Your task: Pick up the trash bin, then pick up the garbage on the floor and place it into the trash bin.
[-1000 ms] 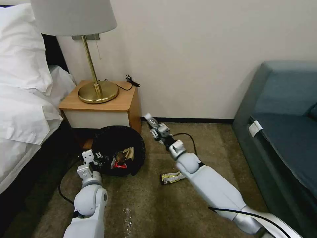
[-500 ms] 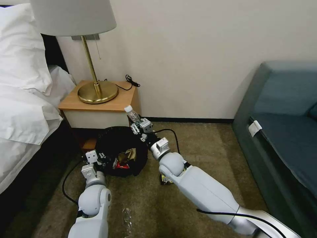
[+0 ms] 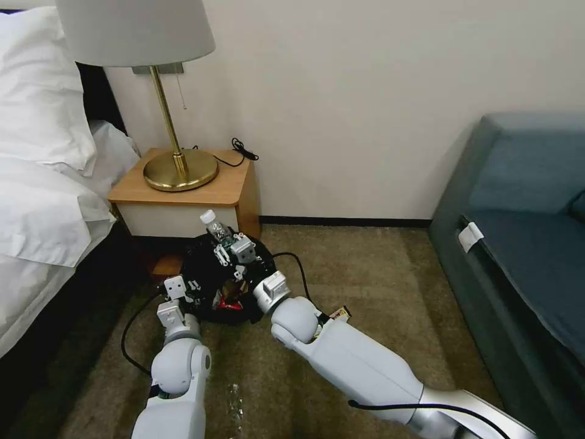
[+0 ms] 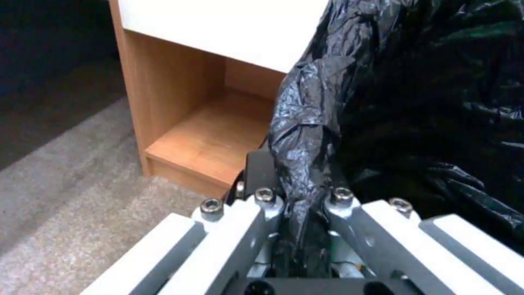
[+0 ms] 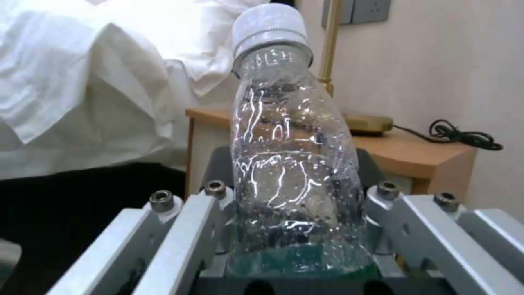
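- Right end effector (image 5: 294, 229) clamps the clear bottle (image 5: 289, 164) low on its body above the trash bin (image 3: 201, 274); thin, light, likely crushable.
- Left end effector (image 4: 297, 213) pinches the bin's soft liner rim.

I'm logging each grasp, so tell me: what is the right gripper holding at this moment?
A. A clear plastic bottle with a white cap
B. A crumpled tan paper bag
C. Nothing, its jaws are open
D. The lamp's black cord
A: the right gripper is closed on the clear bottle, white cap up, above the trash bin, whose black liner the left gripper pinches.
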Motion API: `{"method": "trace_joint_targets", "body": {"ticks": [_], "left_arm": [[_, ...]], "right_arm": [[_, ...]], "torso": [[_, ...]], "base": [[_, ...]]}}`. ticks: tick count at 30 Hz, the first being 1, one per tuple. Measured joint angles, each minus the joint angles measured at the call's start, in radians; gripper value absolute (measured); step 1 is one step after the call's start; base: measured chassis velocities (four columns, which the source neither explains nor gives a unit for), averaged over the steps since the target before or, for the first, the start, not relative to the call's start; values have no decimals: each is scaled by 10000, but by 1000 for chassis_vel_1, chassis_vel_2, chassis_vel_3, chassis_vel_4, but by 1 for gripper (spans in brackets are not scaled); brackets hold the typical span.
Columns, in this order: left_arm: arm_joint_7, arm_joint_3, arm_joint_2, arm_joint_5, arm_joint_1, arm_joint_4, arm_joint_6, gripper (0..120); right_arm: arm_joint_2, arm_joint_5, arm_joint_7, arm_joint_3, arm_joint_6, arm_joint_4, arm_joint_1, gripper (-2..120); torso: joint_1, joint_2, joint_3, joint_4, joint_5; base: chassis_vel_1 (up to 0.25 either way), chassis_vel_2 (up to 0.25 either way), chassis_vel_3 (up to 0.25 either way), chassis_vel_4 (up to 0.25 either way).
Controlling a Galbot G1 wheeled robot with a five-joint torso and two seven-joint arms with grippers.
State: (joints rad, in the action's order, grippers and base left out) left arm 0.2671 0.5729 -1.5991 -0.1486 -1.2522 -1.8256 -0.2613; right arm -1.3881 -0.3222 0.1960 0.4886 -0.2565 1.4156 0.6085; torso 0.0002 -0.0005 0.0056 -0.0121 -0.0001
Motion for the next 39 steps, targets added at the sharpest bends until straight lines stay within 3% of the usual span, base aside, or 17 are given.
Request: {"method": "trace_joint_targets", "body": {"ticks": [6,8,11,12,14,15,16,17,19,26,28,32,35,39], "left_arm": [[15,-12,-79,29,-9,4,-8,2],[20,5,-89,38,-12,5,-8,2],[25,23,-90,42,-12,4,-8,2],[26,31,-96,49,-15,3,-8,2],[29,34,-98,53,-18,-6,-8,2],[32,35,-99,56,-19,-37,-8,2],[32,35,-99,56,-19,-37,-8,2],[35,37,-99,57,-2,-37,-9,2],[35,38,-99,52,14,-34,-9,2],[33,96,-86,-19,33,-7,-10,2],[32,183,-16,-132,31,-8,-11,2],[28,294,78,-283,-5,-63,-11,2],[24,477,261,-484,-67,-172,-18,2],[24,622,413,-647,-102,-239,-32,2]], "right_arm": [[-108,157,-67,-87,-12,-102,40,32],[-202,309,-87,-100,-12,-137,156,44],[-208,354,-88,-99,-11,-136,233,50],[-209,389,-90,-99,-12,-129,282,59],[-205,403,-97,-99,-12,-114,307,60],[-163,411,-122,-105,-12,-55,339,72],[-163,411,-122,-105,-12,-55,339,72],[-105,406,-145,-146,7,4,331,85],[-72,396,-161,-198,28,61,315,95],[114,400,-242,-772,270,245,222,100],[372,299,-159,-1429,940,392,207,100],[556,209,-88,-2133,1247,255,240,100],[990,385,-678,-3026,1895,-109,398,100],[1492,664,-1076,-3195,2085,-500,572,100]], "torso": [[0,0,0,0,-1],[0,1,0,0,-1],[0,0,0,0,0],[0,1,0,0,0],[0,0,0,0,0],[-1,1,0,0,0],[-1,1,0,0,0],[-1,1,0,0,-1],[-1,1,0,0,0],[-1,1,0,1,0],[0,0,0,0,0],[-1,1,0,0,1],[-1,0,0,1,1],[0,1,0,-1,3]], "base": [[0,0,0,0],[0,0,0,0],[0,0,0,0],[0,0,0,0],[0,0,0,0],[0,0,0,0],[0,0,0,0],[0,0,0,0],[0,0,0,0],[0,0,0,0],[0,0,0,0],[0,0,0,0],[0,0,0,0],[0,0,0,0]]}}
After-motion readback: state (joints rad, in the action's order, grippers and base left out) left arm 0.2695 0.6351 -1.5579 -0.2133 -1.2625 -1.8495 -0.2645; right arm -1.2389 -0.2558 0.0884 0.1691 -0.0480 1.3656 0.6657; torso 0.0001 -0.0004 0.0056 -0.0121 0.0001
